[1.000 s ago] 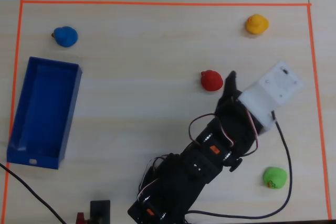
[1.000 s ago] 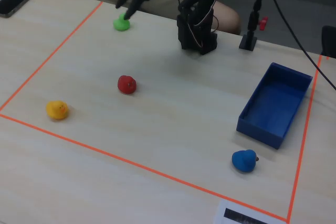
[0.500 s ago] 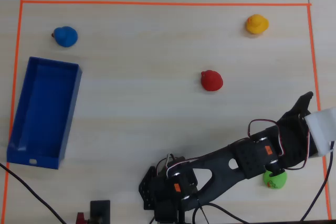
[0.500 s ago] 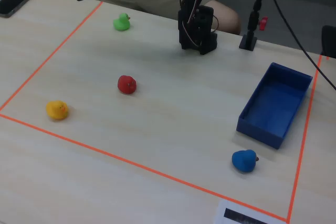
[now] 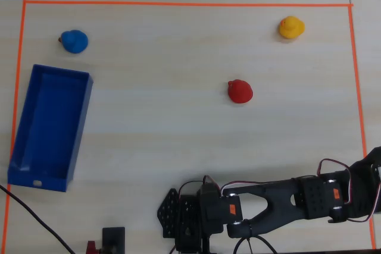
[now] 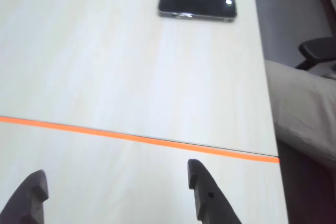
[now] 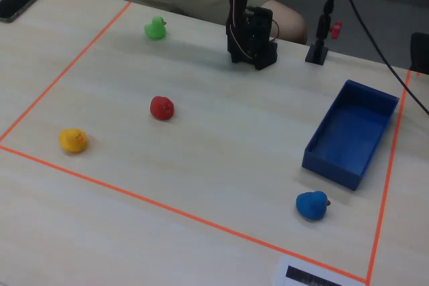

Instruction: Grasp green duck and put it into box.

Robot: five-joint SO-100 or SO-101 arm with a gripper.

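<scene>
A: Gripper (image 6: 115, 192) state?
B: Jaws spread, nothing between them. Wrist view shows worktop (image 6: 105, 66), orange tape (image 6: 136, 138) and a phone (image 6: 197, 4) at 12 o'clock.
A: Step?
B: Looks like pre-reach, no approach yet. Arm (image 5: 286, 200) stretches right along the 6 o'clock edge in the overhead view.
A: Targets?
B: Green duck (image 7: 155, 28) at 11 o'clock in the fixed view, left of the arm. Box (image 7: 352, 132) at 3 o'clock, empty. Next: swing to the duck, descend.
</scene>
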